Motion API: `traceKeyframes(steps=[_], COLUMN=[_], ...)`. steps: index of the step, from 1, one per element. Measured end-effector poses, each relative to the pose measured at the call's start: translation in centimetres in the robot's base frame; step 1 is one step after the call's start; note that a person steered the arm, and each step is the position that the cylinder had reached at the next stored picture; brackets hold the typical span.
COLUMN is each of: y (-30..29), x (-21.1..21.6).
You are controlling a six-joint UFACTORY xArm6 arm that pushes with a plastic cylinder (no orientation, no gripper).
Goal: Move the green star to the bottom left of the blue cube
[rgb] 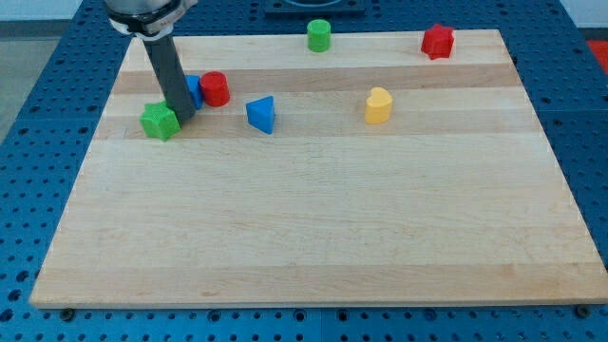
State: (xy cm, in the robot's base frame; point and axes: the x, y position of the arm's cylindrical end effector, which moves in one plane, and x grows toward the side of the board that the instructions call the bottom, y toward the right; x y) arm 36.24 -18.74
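The green star (160,121) lies near the board's left edge, in the upper part of the view. The blue cube (193,90) sits just up and to the right of it, partly hidden behind my rod. My tip (183,116) rests on the board right beside the star's right side, below the blue cube. The star is at the cube's lower left, close to it.
A red cylinder (215,88) touches the blue cube's right side. A blue triangle (261,114) lies further right. A yellow heart-like block (378,105), a green cylinder (319,35) and a red star-like block (438,41) lie toward the top right. The wooden board (313,237) has edges all round.
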Motion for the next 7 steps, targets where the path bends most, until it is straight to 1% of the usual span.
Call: traceKeyframes(steps=[3,7], y=[0.0,-0.9], x=[1.2,1.3])
